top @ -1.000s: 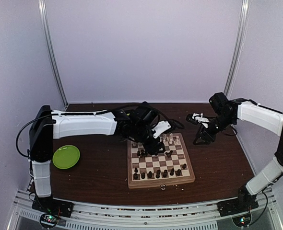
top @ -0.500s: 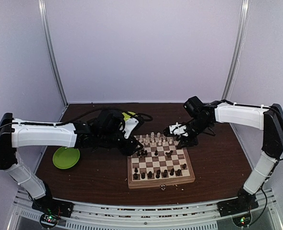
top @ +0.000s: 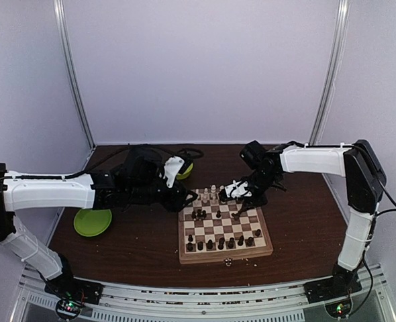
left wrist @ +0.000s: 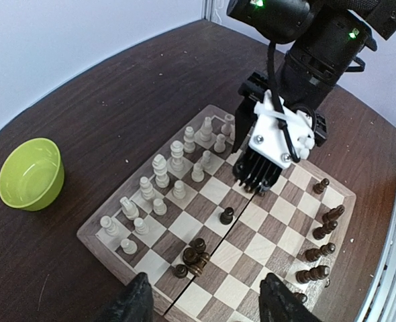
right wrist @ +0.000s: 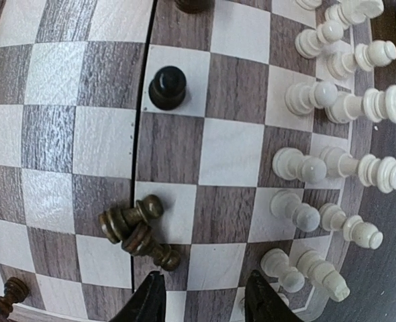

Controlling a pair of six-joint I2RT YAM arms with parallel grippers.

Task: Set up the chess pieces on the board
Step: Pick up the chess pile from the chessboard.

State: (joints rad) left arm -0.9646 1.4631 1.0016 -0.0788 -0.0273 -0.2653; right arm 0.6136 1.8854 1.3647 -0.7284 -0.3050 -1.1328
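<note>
Tools [left wrist: 205, 305] [right wrist: 203, 298] 2, board [right wrist: 231, 151] 1, bowl [left wrist: 30, 174] 1.

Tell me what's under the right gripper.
Bare board squares lie below the right gripper, with fallen dark pieces just beside it. From the left wrist, the gripper hides that spot.

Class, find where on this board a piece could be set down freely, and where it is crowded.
Free: the middle squares between the lone dark pawn and the dark rows. Crowded: the white ranks, and the toppled dark pieces.
</note>
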